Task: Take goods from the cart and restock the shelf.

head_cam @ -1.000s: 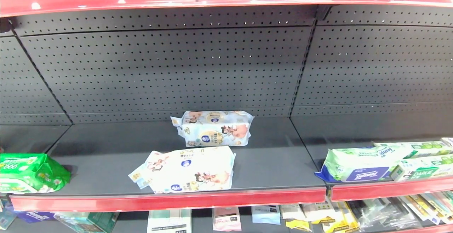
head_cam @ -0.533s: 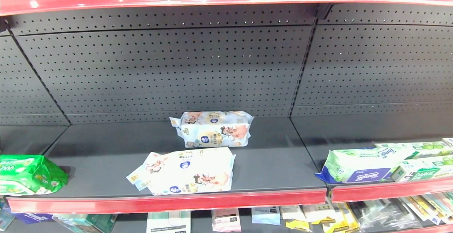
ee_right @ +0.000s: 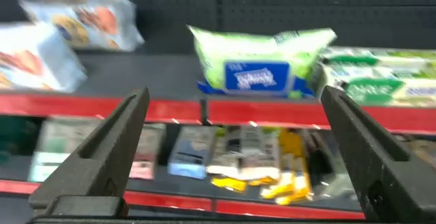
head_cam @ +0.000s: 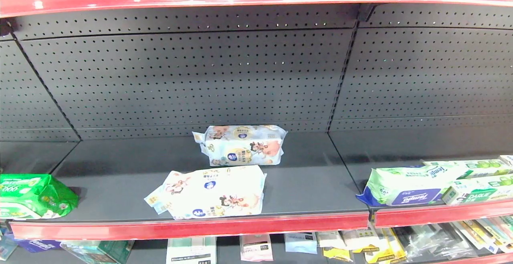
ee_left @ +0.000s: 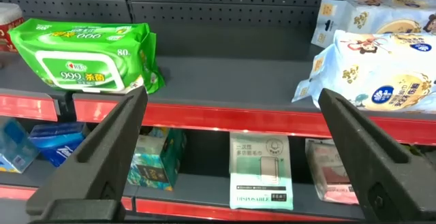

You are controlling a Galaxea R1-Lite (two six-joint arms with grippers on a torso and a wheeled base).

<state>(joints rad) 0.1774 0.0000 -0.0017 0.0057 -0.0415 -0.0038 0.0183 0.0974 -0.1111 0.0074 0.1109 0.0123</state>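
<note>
The left claw (ee_left: 233, 96) hangs spread and empty facing the shelf (head_cam: 304, 184) near the green wipes pack (head_cam: 34, 196). The front cartoon-print tissue pack (head_cam: 212, 192) lies at the shelf lip; nudging it while stocking could tip it off. The right claw (ee_right: 235, 93) is likewise spread, empty.

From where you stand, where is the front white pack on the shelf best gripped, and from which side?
Probably pinch the front white pack across its thickness at the near long edge, coming in from the front. It lies flat with that edge along the open shelf lip.
</note>
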